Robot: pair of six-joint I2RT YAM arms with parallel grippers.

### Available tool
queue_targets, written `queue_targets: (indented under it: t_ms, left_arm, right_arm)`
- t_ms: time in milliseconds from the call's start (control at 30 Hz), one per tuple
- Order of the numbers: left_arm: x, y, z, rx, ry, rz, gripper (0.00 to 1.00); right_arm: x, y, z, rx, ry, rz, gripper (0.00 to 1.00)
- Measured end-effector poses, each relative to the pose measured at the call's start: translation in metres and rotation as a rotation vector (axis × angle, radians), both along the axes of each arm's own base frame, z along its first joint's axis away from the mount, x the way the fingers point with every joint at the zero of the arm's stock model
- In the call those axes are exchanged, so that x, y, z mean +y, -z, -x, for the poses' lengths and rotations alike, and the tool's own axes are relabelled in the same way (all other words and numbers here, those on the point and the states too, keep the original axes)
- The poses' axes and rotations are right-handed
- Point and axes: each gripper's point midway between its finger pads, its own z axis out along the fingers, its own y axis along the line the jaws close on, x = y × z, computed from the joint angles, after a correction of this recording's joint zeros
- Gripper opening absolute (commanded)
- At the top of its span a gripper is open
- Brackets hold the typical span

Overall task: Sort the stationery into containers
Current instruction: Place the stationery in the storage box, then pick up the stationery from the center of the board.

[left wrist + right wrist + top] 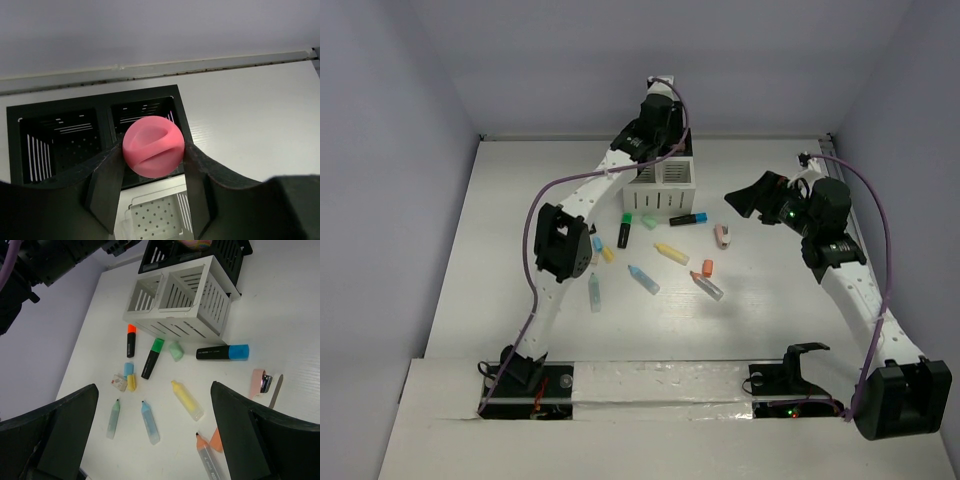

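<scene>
White table (pixel 500 260) (stationery (pixel 672 253) scattered) between pale lilac walls (pixel 390 150)

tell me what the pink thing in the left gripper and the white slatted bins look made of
The pink piece in the left gripper looks like matte rubber, probably an eraser: dull surface, no glare, soft rounded edges. The white slatted compartments look like rigid, smooth moulded plastic: thin even slats, crisp corners; painted metal is possible.
</scene>
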Motion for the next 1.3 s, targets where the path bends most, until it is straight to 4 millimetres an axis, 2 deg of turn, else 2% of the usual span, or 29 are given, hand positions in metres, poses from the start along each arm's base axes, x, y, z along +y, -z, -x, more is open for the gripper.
queue_targets:
  t_ms: [33, 100, 133, 200, 400, 467, 533, 600, 700, 767, 867, 967, 1067, 1133, 1167, 1233, 1300]
  left_arm:
    - [-0.001, 0.003, 0.000, 0.004, 0.001, -0.004, 0.57]
    - [-0.001, 0.006, -0.001, 0.008, 0.002, -0.005, 0.71]
    - [-0.002, 0.006, -0.001, 0.008, 0.003, -0.004, 0.85]
    - [-0.003, 0.003, -0.002, -0.003, 0.006, 0.004, 0.97]
    - [-0.009, -0.015, 0.001, -0.040, 0.040, 0.032, 0.99]
    - [-0.010, -0.034, 0.007, -0.063, 0.060, 0.046, 0.99]
    - [-0.008, -0.063, 0.018, -0.097, 0.080, 0.064, 0.99]
    - [0.000, -0.102, 0.038, -0.143, 0.105, 0.087, 0.99]
    - [0.030, -0.162, 0.089, -0.219, 0.124, 0.128, 0.99]
    - [0.056, -0.190, 0.134, -0.261, 0.122, 0.152, 0.99]
    - [0.098, -0.212, 0.194, -0.332, 0.094, 0.219, 0.99]
    - [0.124, -0.189, 0.223, -0.307, 0.051, 0.251, 0.99]
    - [0.143, -0.149, 0.237, -0.244, -0.004, 0.247, 0.99]
    - [0.153, -0.098, 0.241, -0.145, -0.049, 0.194, 0.98]
    - [0.164, -0.048, 0.250, -0.028, -0.089, 0.123, 0.97]
    - [0.170, -0.026, 0.256, 0.004, -0.109, 0.120, 0.96]
    - [0.187, 0.004, 0.277, 0.059, -0.140, 0.114, 0.95]
  right_arm:
    - [0.000, 0.001, 0.000, 0.002, 0.000, 0.000, 1.00]
    - [0.000, 0.002, -0.001, 0.005, 0.001, 0.001, 1.00]
    - [0.000, 0.002, -0.001, 0.006, 0.001, 0.001, 1.00]
    - [-0.001, 0.003, -0.002, 0.008, 0.005, 0.002, 1.00]
    - [-0.005, 0.011, -0.009, 0.022, 0.036, 0.020, 1.00]
    - [-0.008, 0.016, -0.013, 0.032, 0.053, 0.031, 1.00]
    - [-0.012, 0.023, -0.017, 0.047, 0.077, 0.048, 0.98]
    - [-0.016, 0.032, -0.021, 0.072, 0.102, 0.068, 0.94]
    - [-0.023, 0.051, -0.026, 0.125, 0.134, 0.105, 0.90]
    - [-0.027, 0.067, -0.029, 0.172, 0.149, 0.132, 0.81]
    - [-0.031, 0.088, -0.032, 0.235, 0.167, 0.169, 0.80]
    - [-0.028, 0.113, -0.034, 0.302, 0.168, 0.213, 0.80]
    - [-0.017, 0.142, -0.032, 0.375, 0.150, 0.275, 0.81]
    - [-0.009, 0.163, -0.028, 0.427, 0.139, 0.324, 0.82]
    - [-0.004, 0.183, -0.023, 0.474, 0.129, 0.367, 0.82]
    - [-0.002, 0.197, -0.018, 0.515, 0.130, 0.406, 0.82]
    - [-0.003, 0.206, -0.021, 0.536, 0.149, 0.453, 0.82]
